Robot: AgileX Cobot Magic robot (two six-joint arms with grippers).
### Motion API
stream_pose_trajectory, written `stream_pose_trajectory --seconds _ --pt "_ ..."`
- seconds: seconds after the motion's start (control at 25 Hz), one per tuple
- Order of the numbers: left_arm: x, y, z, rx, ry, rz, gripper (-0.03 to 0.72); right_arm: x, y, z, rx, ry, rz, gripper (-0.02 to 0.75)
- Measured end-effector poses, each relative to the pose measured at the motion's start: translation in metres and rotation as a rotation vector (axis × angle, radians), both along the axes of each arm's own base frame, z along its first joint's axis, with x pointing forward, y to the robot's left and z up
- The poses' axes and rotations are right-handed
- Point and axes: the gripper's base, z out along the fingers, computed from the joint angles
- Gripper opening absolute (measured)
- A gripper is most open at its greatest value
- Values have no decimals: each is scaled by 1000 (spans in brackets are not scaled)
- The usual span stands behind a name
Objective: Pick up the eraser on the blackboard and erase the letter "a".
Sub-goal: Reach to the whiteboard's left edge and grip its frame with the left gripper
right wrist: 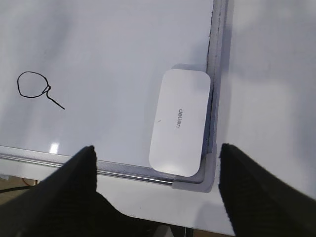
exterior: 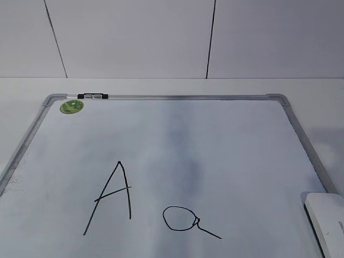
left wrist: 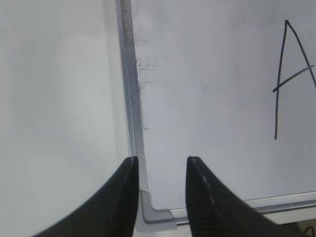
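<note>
The blackboard (exterior: 226, 140) lies flat, bare surface ahead of both grippers. The eraser (right wrist: 180, 121) rests against its right frame, between and ahead of the wide-spread right gripper (right wrist: 157, 163). The left gripper (left wrist: 162, 165), slightly parted and empty, straddles the left frame. The letter "a" (right wrist: 35, 87) sits left of the right fingers.

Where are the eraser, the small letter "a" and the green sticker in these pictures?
eraser (right wrist: 180, 121): right wrist view, middle of its white top.
letter "a" (exterior: 164, 221): exterior view, left edge of its oval loop.
green sticker (exterior: 71, 107): exterior view, its centre.

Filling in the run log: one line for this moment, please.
stage: pre-grasp | eraser: on blackboard, right corner | letter "a": intact | right gripper: open, empty | left gripper: open, empty
</note>
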Motion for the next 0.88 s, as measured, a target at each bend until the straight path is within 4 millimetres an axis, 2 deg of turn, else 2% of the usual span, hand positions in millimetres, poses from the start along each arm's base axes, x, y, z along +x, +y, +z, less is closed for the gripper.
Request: stream_pose_trajectory --seconds 0.2,0.36,0.64,0.88 --pt "57 -1 -10 31 88 -15 244 0 0 0 0 0 0 589" --pt "93 0 -22 61 141 -22 245 0 0 0 1 2 -1 589" --pt "130 1 -59 94 235 -30 245 0 0 0 1 2 -1 589" --pt "153 0 -90 100 236 -24 244 0 0 0 1 2 -2 589"
